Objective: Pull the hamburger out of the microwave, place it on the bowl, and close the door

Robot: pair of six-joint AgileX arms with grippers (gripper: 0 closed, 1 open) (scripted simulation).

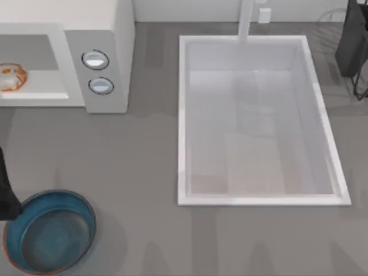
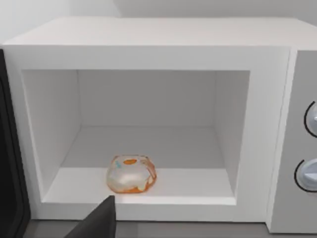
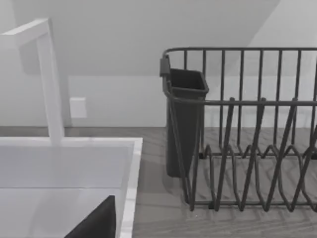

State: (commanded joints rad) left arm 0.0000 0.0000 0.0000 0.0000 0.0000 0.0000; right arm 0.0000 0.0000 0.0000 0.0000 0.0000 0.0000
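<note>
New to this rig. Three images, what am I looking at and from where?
It's a simulated two-arm AgileX robot at a grey counter. One picture is from a camera overhead; the other two are from cameras on each arm's wrist.

Overhead: the white microwave sits at the top left, its cavity open, with the hamburger inside near the front. The blue bowl is at the bottom left. A white sink fills the middle and right, and a dark dish rack stands in the top right corner.

The left wrist camera looks straight into the microwave at the hamburger; the left arm's dark edge is by the bowl. The right wrist camera faces the rack and sink.

Nothing is held; the hamburger lies free on the microwave floor.
</note>
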